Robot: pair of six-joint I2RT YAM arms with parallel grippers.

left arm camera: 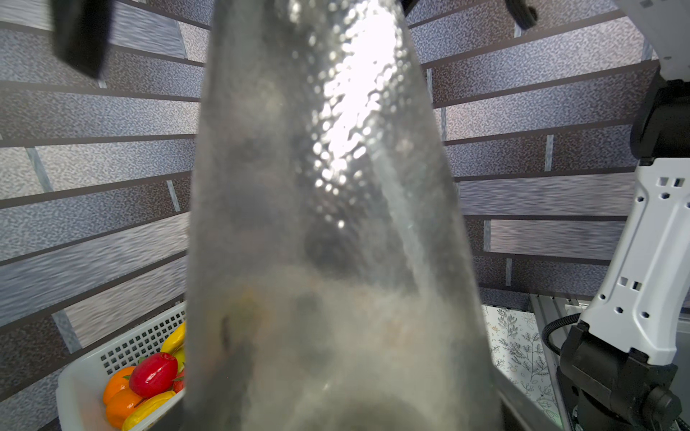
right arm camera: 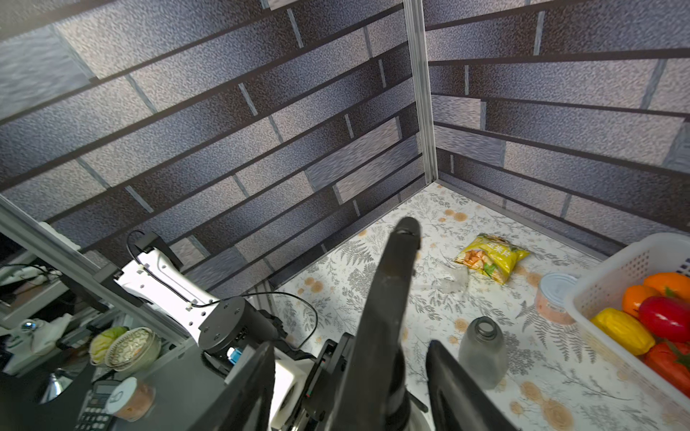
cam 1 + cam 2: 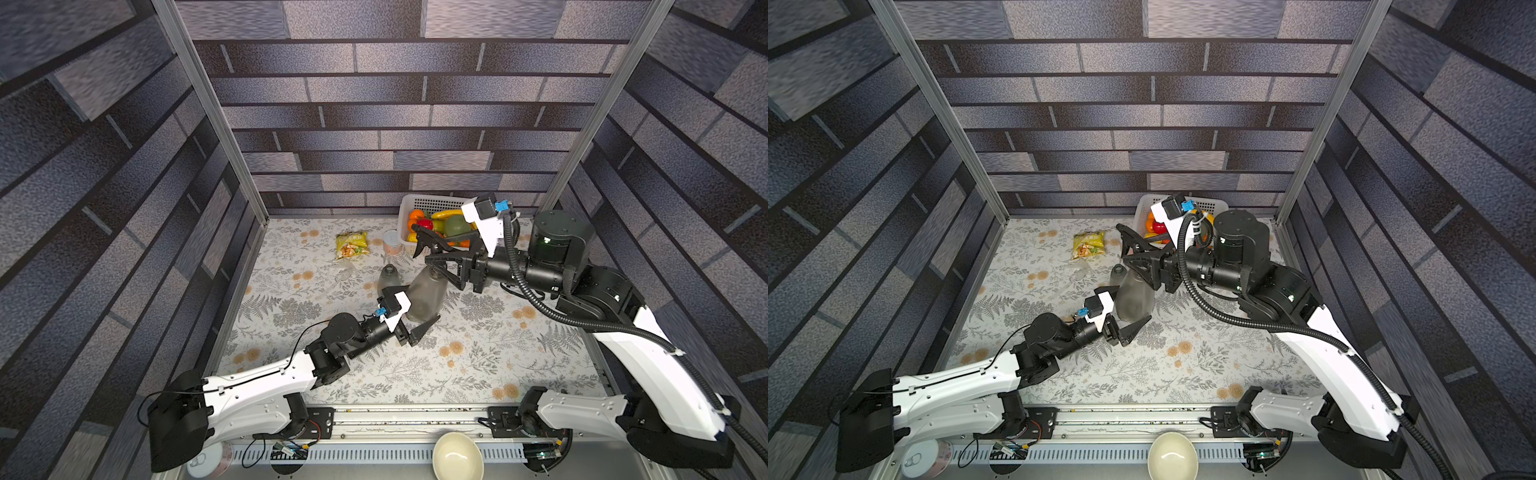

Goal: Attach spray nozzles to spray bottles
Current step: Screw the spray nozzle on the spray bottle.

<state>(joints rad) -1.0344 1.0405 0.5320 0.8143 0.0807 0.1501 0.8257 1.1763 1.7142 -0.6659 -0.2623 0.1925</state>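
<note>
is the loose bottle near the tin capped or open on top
Open: the spare bottle stands upright, its round mouth bare, nothing screwed on.

- A smoky-grey translucent spray bottle (image 3: 424,297), bell-shaped with a wide base and a finely dimpled wall, is held neck up in the air above the middle of the table (image 3: 478,353).
- A black spray nozzle (image 3: 428,243) sits on that bottle's neck, its long head pointing towards the far left. Whether the collar is screwed home cannot be told.
- A second grey bottle (image 2: 481,350) stands upright just beyond the first, its neck open.
- A clear-whitish nozzle (image 2: 453,278) lies on the table farther back, apart from both bottles.
</note>
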